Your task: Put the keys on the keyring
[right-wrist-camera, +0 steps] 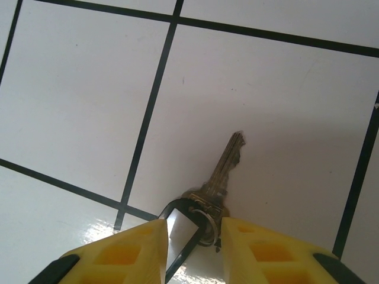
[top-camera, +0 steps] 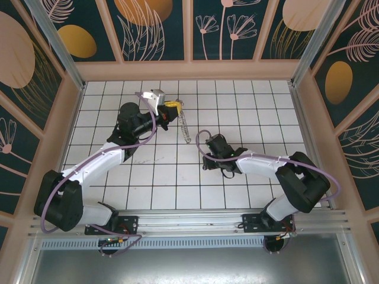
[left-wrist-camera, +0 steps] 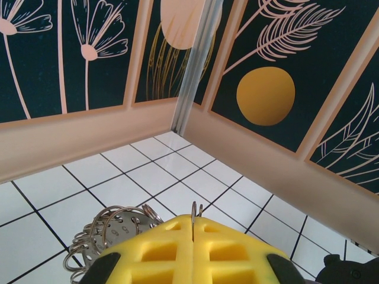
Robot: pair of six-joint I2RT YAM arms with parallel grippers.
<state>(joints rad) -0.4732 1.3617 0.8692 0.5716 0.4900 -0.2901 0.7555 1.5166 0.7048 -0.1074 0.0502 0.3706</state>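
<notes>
Left fingers [left-wrist-camera: 154, 251] pinch the dangling keyring [top-camera: 185, 125]; right fingers [right-wrist-camera: 130, 254] gape astride the key [right-wrist-camera: 225, 168] on white tiles [right-wrist-camera: 77, 89].

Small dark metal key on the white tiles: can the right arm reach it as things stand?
Probably yes: the right gripper sits low over the small dark metal key, a yellow finger either side of its head, nothing in between.

A floor [top-camera: 177, 189] of glossy white tiles with dark grout fills the middle, hemmed from 9 through 12 to 3 o'clock by peach-framed walls [top-camera: 237, 50] of dark teal panels painted with pale leaves, flowers and orange discs [top-camera: 77, 40], with a grey metal rail [top-camera: 195, 228] along 6 o'clock.
</notes>
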